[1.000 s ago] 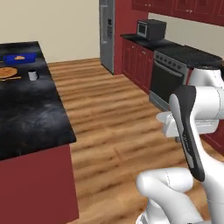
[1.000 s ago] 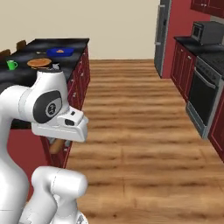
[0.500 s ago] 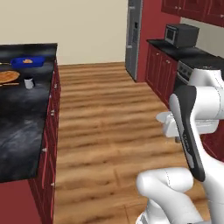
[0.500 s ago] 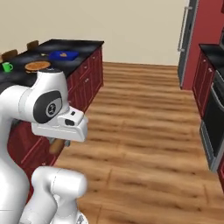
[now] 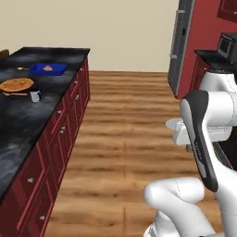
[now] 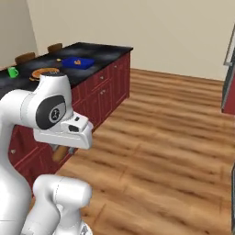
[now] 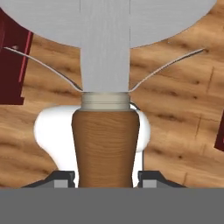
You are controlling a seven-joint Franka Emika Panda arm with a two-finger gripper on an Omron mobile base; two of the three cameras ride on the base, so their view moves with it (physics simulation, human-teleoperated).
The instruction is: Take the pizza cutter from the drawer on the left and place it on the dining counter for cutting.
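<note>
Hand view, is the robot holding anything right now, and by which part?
Yes, the pizza cutter. The jaws are shut on its brown wooden handle, with the round metal wheel pointing away from the hand.

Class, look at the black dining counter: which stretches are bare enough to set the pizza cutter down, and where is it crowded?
The dining counter is bare along its near stretch, from the small grey cup toward the camera. The far end is crowded: the pizza, the blue tray and the green mug. The tool holds the pizza cutter.

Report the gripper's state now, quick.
Gripper: shut on the pizza cutter, clamping its brown wooden handle, with the grey wheel blade pointing away from the hand.
</note>
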